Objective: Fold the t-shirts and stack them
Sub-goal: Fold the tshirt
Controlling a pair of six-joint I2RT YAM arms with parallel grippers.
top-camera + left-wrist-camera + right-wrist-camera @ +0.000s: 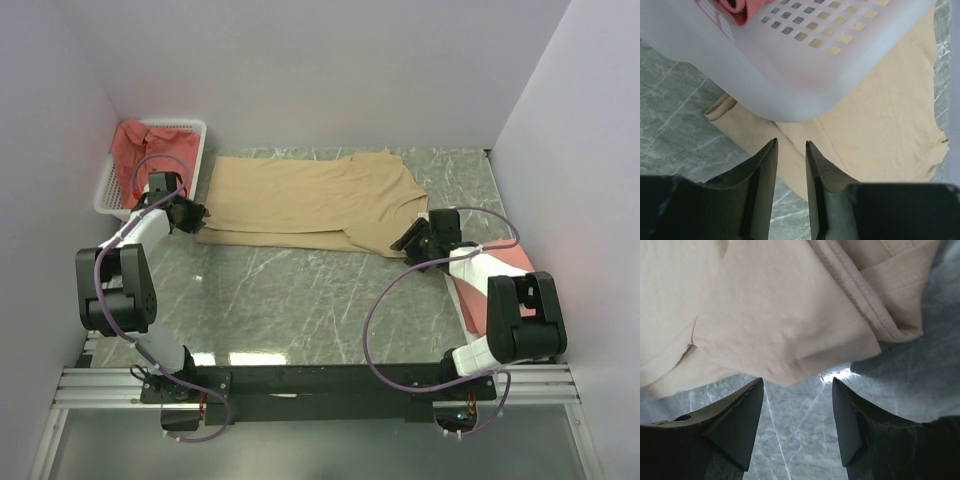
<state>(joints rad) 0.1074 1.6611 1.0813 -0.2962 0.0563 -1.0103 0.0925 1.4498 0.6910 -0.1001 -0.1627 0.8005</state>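
Right claw (797,380) gapes empty at the tan shirt's (300,200) 4 o'clock sleeve. Left claw (790,142) is narrowed at its 9 o'clock edge, grasp unclear. The shirt lies folded in half lengthwise mid-table (300,300). The basket (790,75) at 10 o'clock holds a crumpled pink shirt (145,150). A coral shirt (515,262) at 4 o'clock is half hidden under the right arm.

A white plastic mesh basket (110,190) sits at the far left of a grey-green, marble-veined table (300,300), close to the left of the plain white walls (300,70) enclosing three sides, with a silver metal rail (100,385) along the near edge.
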